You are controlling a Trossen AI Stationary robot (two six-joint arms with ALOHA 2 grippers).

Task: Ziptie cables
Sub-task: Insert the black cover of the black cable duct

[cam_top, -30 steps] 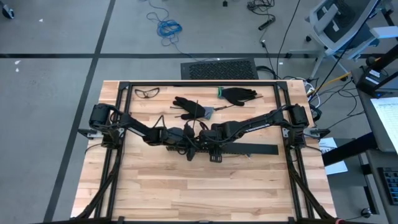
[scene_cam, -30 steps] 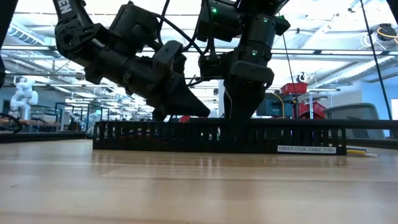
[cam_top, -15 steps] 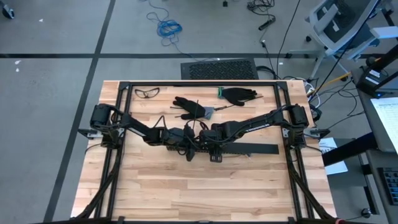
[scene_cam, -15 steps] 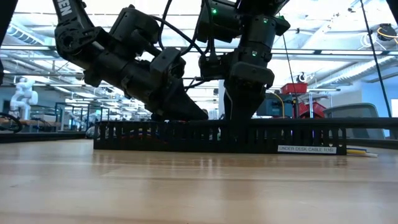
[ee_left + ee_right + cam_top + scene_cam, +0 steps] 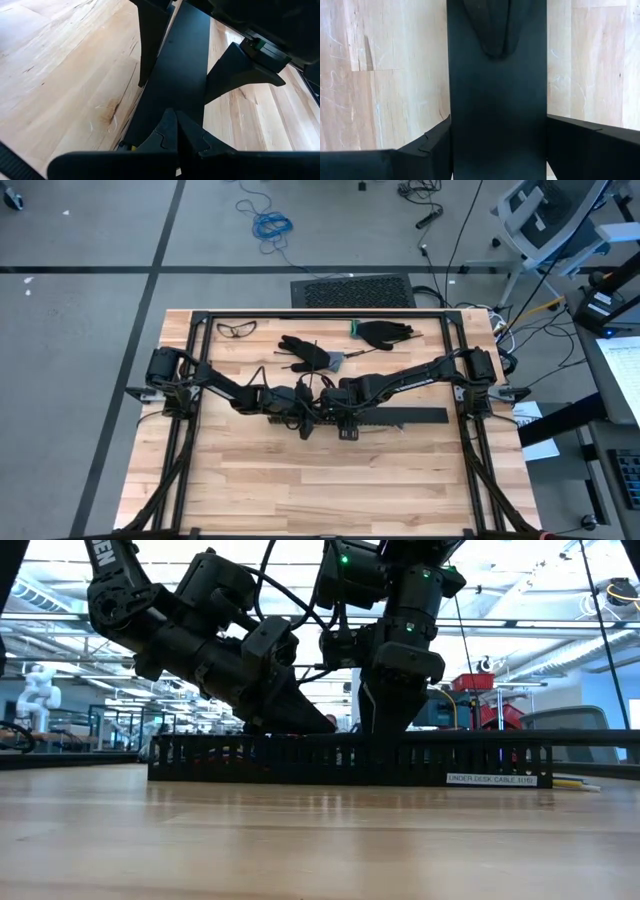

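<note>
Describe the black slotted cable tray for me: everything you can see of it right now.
The black slotted cable tray lies flat on the wooden table, mid-table. It looks like plastic, long, with comb-like slotted walls and a white label near one end. The right hand straddles it, fingers either side; the shut left hand hangs over its top.

Slotted strip (image 5: 395, 418) lies mid-frame on the surface (image 5: 300, 490); both arms meet over its left end. Gloves (image 5: 385, 332) and glasses (image 5: 236, 329) sit above, toward frame top.

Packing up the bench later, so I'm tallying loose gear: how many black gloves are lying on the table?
2: one black glove at the table's far middle, another to its right nearer the far edge. More could hide under the arms.
</note>
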